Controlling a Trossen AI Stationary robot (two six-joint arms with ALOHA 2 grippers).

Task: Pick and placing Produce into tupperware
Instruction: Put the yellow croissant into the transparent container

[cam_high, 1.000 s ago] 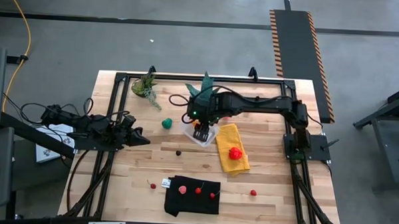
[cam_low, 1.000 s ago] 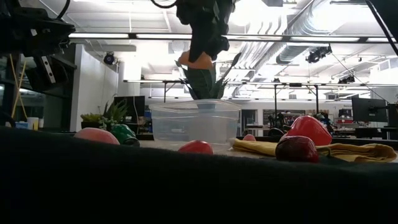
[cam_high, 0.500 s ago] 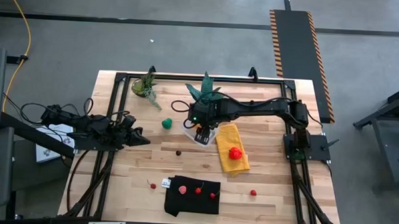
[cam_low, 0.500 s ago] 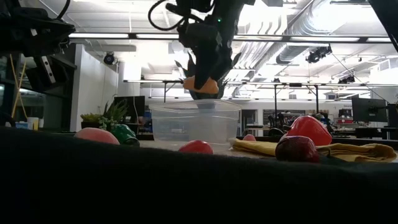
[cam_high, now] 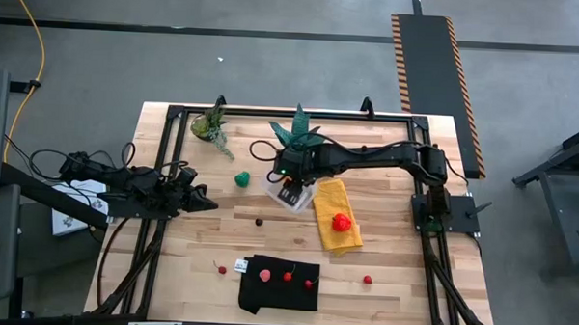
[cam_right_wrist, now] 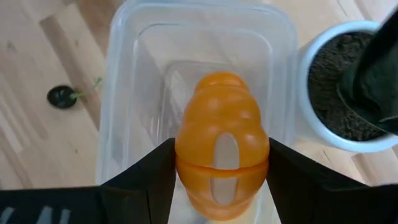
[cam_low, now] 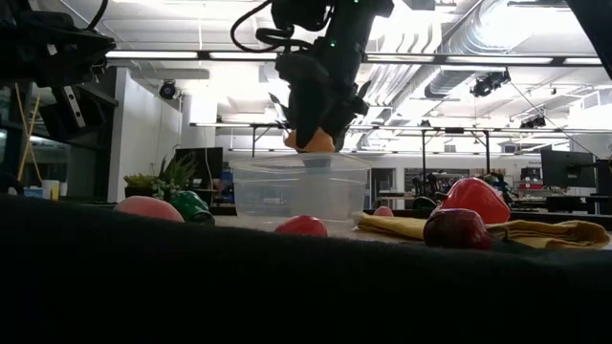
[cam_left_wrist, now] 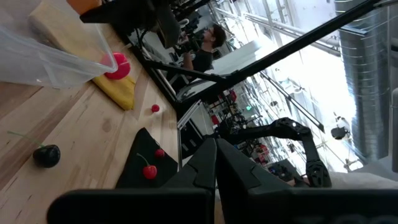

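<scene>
My right gripper [cam_high: 291, 187] hangs over the tupperware [cam_high: 294, 199], a clear rounded box standing on the table, and is shut on an orange ribbed piece of produce [cam_right_wrist: 222, 149]. In the low view the orange piece [cam_low: 316, 141] sits just above the tupperware's rim [cam_low: 301, 158]. Other produce lies about: a red piece [cam_high: 341, 221] on a yellow cloth, red pieces [cam_high: 287, 275] on a black cloth, a green piece [cam_high: 242, 180], and a dark cherry [cam_high: 259, 221]. My left gripper [cam_high: 199, 200] rests shut at the table's left edge. My right gripper pinches the orange piece between its two fingers [cam_right_wrist: 149, 180], one on each of its opposite flanks [cam_right_wrist: 186, 155]. The fingers come from above, pointing down. The piece is lifted clear, hanging just over the tupperware's opening [cam_right_wrist: 199, 74].
A white pot with a green plant [cam_right_wrist: 348, 93] stands right beside the tupperware on its far side. Another small plant [cam_high: 211, 126] is at the far left. The yellow cloth [cam_high: 338, 214] touches the tupperware's right side. A lone red piece [cam_high: 368, 278] lies near the right front.
My right gripper has come down toward the tupperware with the orange piece, from well above the box to just over its rim, staying shut on it.
</scene>
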